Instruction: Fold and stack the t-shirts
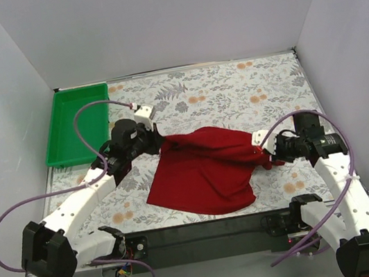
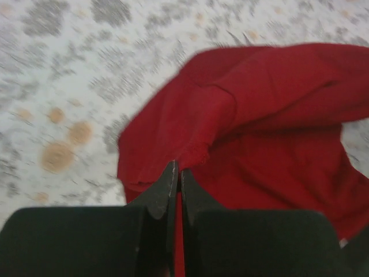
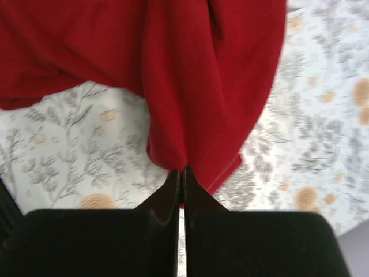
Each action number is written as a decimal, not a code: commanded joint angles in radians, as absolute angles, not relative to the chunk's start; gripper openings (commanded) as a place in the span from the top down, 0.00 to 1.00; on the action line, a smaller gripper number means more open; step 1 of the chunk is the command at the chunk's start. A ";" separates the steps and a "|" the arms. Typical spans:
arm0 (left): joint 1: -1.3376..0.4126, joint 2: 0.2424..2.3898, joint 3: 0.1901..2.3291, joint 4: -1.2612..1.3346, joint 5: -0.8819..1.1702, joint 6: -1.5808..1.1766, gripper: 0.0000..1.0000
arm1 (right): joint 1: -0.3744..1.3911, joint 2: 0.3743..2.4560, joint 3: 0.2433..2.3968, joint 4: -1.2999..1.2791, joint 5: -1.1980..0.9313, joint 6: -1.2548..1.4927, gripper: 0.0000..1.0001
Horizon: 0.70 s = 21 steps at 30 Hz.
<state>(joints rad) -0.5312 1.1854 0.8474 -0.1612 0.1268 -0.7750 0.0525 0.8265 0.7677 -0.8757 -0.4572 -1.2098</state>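
One dark red t-shirt (image 1: 204, 170) hangs stretched between my two grippers above the flowered table, its lower part drooping toward the near edge. My left gripper (image 1: 158, 141) is shut on the shirt's left upper corner; in the left wrist view the left gripper (image 2: 177, 167) pinches a hemmed edge of the t-shirt (image 2: 259, 115). At the right, my right gripper (image 1: 266, 156) is shut on the opposite corner. The right wrist view shows the right gripper (image 3: 181, 170) clamping a bunched fold of the t-shirt (image 3: 196, 75).
A green plastic tray (image 1: 75, 124) lies at the back left of the table. White walls close in the left, back and right sides. A dark bar (image 1: 206, 232) runs along the near edge between the arm bases.
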 commanded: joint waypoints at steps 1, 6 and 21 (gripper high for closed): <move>-0.531 1.092 0.746 -0.169 0.450 -0.940 1.00 | 0.051 0.822 0.720 -0.999 -0.449 -1.344 0.99; -0.569 1.069 0.647 -0.173 0.639 -1.029 1.00 | 0.051 0.834 0.771 -1.006 -0.511 -1.330 0.78; -0.792 1.272 0.638 -0.322 0.591 -1.040 0.98 | 0.207 1.236 1.093 -1.000 -0.914 -1.103 0.15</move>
